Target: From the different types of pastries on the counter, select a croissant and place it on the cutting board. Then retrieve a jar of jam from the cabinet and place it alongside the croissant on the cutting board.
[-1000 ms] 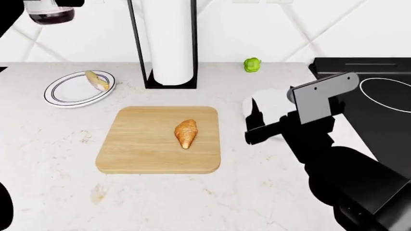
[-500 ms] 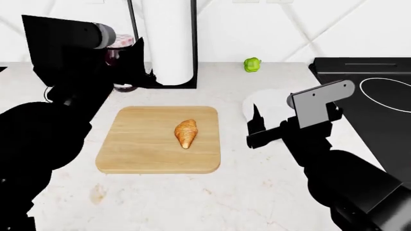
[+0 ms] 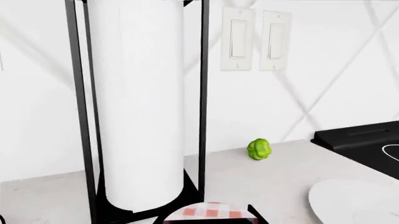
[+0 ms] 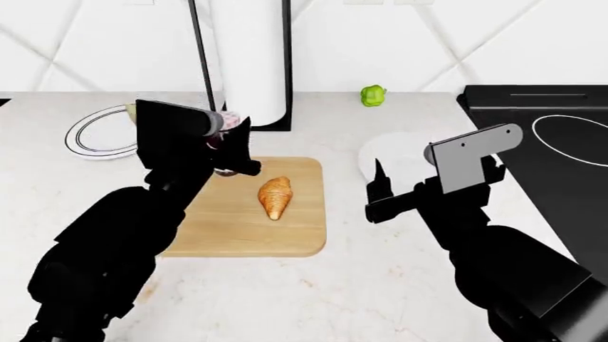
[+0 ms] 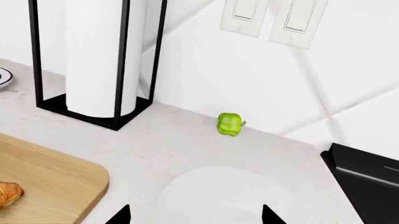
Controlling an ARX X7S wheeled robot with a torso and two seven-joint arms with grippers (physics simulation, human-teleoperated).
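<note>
The croissant (image 4: pixel 275 197) lies on the cutting board (image 4: pixel 295 239), right of its middle. Its tip shows in the right wrist view (image 5: pixel 7 193), on the board (image 5: pixel 44 179). My left gripper (image 4: pixel 231 148) is shut on the jar of jam (image 4: pixel 221 140) and holds it over the board's far-left part, left of the croissant. The jar's checkered lid (image 3: pixel 212 211) shows between the jaws in the left wrist view. My right gripper (image 4: pixel 378 191) is open and empty over the counter (image 4: pixel 380 285), right of the board. A pale pastry (image 4: pixel 129 110) sits on a rimmed plate (image 4: pixel 90 135), partly hidden by my left arm.
A paper towel roll in a black stand (image 4: pixel 249 64) stands behind the board. A small green pepper (image 4: pixel 372 95) lies at the back wall. A plain white plate (image 4: pixel 394 153) lies under my right gripper. A black cooktop (image 4: pixel 560 121) is at the right.
My left arm has come down from the upper left with the jar, to above the board's far-left part. The right gripper has barely moved.
</note>
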